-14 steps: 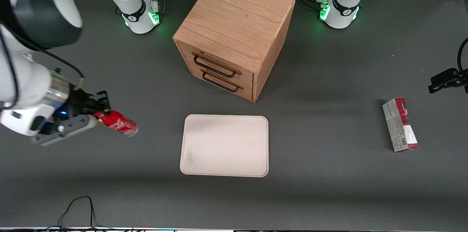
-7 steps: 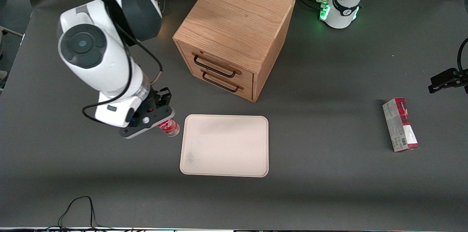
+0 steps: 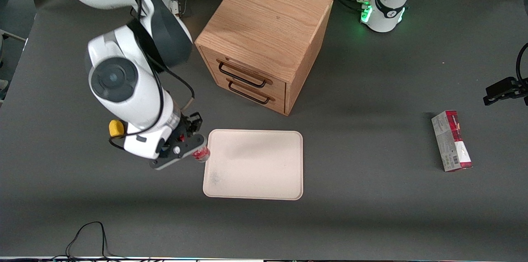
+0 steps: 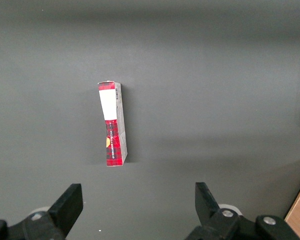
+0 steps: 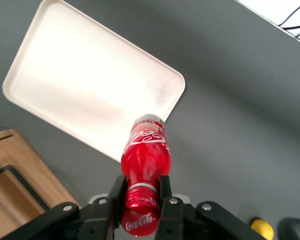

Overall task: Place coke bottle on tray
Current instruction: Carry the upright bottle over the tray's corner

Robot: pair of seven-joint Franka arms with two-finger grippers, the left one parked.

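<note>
My gripper (image 5: 140, 187) is shut on the neck of the coke bottle (image 5: 146, 150), a slim red bottle with white script and a red cap. The bottle hangs base-down above the table. In the front view only its base (image 3: 201, 154) shows under the gripper (image 3: 185, 146), just at the edge of the tray (image 3: 253, 164) that faces the working arm's end. The tray (image 5: 85, 85) is cream-white, flat, with rounded corners, and nothing lies on it.
A wooden drawer cabinet (image 3: 264, 35) with two black handles stands farther from the front camera than the tray. A yellow lump (image 3: 116, 127) lies beside my arm. A red-and-grey carton (image 3: 451, 140) lies toward the parked arm's end.
My gripper has carried the coke bottle from the working arm's end of the table toward the tray, and the bottle has swung from lying slanted to hanging base-down at the tray's edge.
</note>
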